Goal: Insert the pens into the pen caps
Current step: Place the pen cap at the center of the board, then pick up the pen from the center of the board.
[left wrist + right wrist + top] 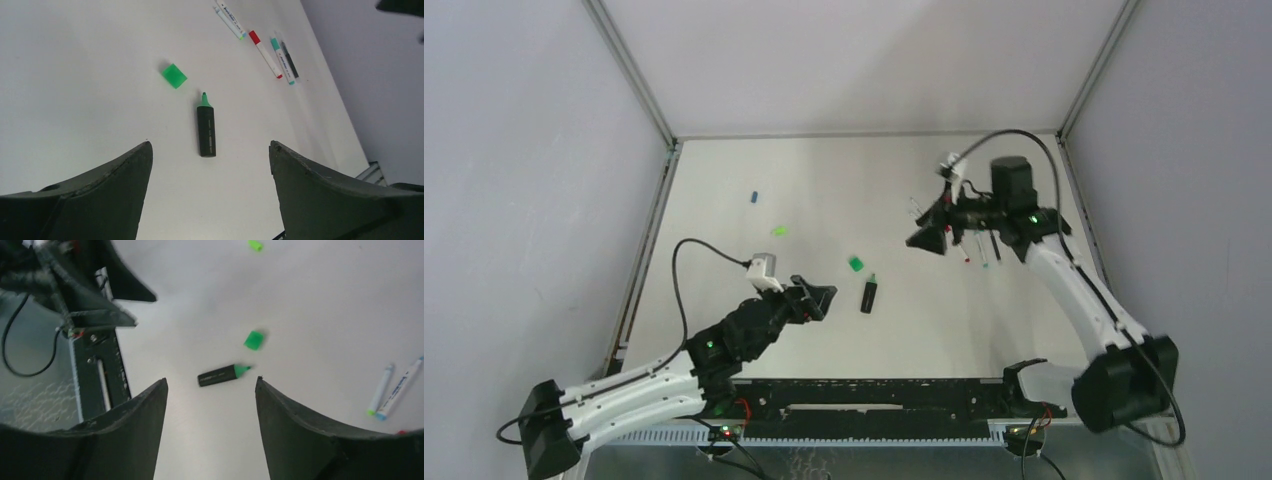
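Ahead of left gripper [819, 297]: black marker [206, 132], green tip bare, on tabletop [75, 75], untouched; jaws apart, empty.
Right gripper [924, 238]: hovering near thin pens [266, 55]; jaws apart, empty.

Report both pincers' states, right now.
Left pincer: open, holding nothing.
Right pincer: open, holding nothing.

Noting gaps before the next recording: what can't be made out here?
- Top view: thin pens partly hidden under the right arm; count unclear.
- Right wrist view: red pen almost wholly hidden behind the claw finger.
- Top view: blue cap too small to tell its open end.
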You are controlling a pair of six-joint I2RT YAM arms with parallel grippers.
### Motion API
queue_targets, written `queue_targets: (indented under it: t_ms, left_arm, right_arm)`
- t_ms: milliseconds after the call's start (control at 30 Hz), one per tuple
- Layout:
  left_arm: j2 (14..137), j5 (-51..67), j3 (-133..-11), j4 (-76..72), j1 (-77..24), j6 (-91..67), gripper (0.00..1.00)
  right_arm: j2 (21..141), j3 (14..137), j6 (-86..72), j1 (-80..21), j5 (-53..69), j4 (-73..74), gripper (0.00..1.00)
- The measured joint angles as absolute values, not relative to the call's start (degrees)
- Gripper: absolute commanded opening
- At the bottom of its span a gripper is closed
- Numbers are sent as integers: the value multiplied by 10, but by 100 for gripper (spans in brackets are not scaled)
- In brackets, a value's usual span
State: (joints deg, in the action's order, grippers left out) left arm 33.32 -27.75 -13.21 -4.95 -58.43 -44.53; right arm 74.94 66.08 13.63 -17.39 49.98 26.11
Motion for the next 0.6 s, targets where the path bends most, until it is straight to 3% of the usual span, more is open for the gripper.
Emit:
queue_targets:
  t_ms: [233, 600]
  left_arm:
    - [513, -262, -260, -20, -584, -405, 85]
    - [708, -229, -389, 23, -582, -355, 83]
  right_arm:
    - [636, 518, 170, -78, 653, 244, 77]
    - [633, 515, 201, -44, 668, 251, 77]
